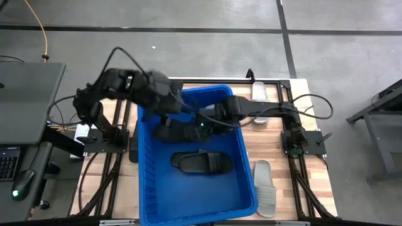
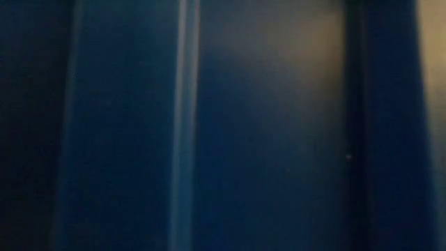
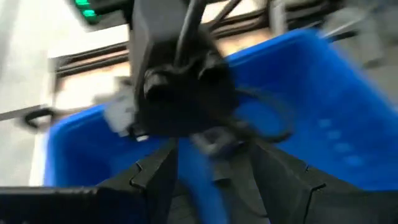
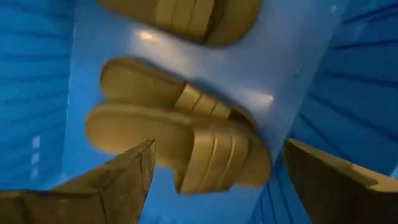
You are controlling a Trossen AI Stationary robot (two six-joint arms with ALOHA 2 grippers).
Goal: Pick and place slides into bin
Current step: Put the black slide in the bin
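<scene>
Black slides (image 1: pixel 201 162) in bin (image 1: pixel 146 188), 2 grey slides (image 1: pixel 264 188) left on table (image 1: pixel 315 194); right gripper (image 1: pixel 200 127) fingers wide, empty; left gripper (image 1: pixel 164 130) fingers unclear.

I see a wooden-topped table (image 1: pixel 314 182) carrying the blue bin (image 1: pixel 146 188), which covers most of its middle. 2 pale slides lie directly on the bare wood to the bin's right: 1 (image 1: pixel 264 187) just beside the bin's near corner, the other (image 1: pixel 259 94) at the far edge, partly under the right arm.
</scene>
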